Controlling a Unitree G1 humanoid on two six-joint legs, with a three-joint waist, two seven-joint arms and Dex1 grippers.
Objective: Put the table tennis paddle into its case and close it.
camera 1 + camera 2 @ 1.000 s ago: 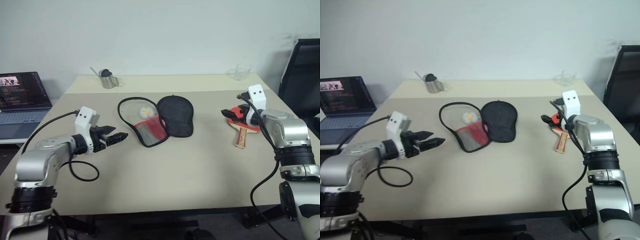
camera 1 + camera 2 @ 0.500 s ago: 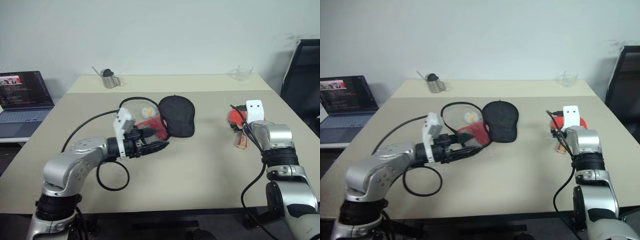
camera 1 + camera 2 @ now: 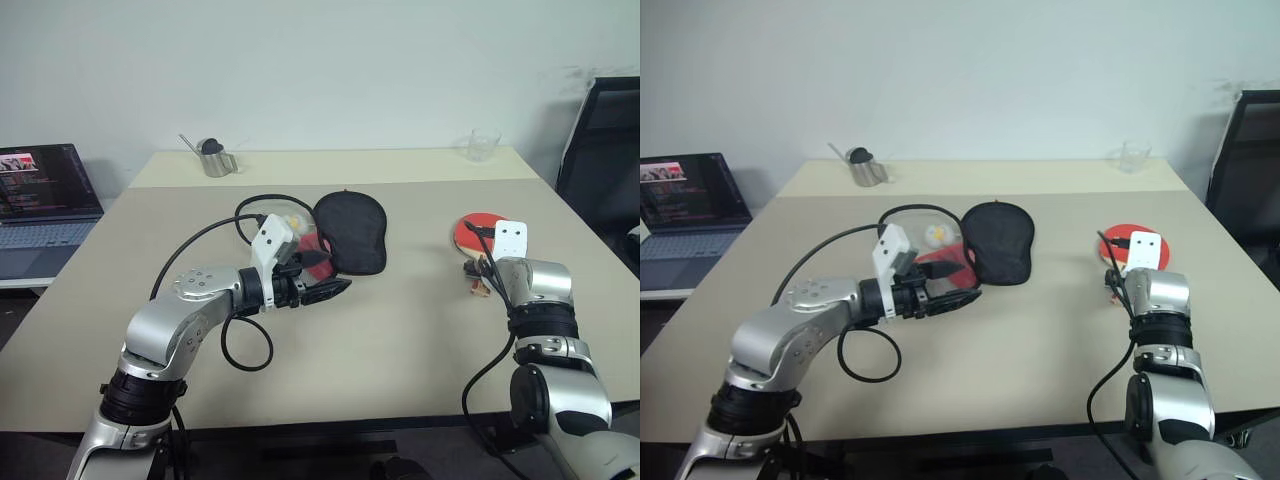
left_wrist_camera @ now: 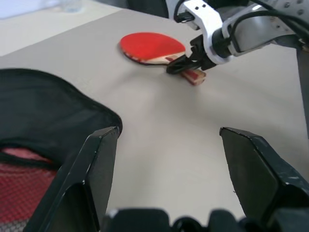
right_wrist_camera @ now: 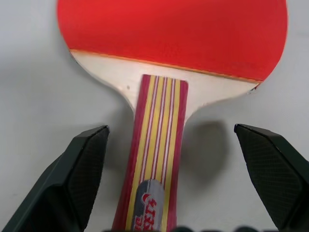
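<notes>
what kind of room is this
Probably an office or lab workroom: a plain beige table against a bare white wall, an open laptop on a side desk, and a black office chair at the right edge.

both arms reach forward, left gripper (image 4: pixel 166 145) and right gripper (image 5: pixel 176 145) spread wide.
</notes>
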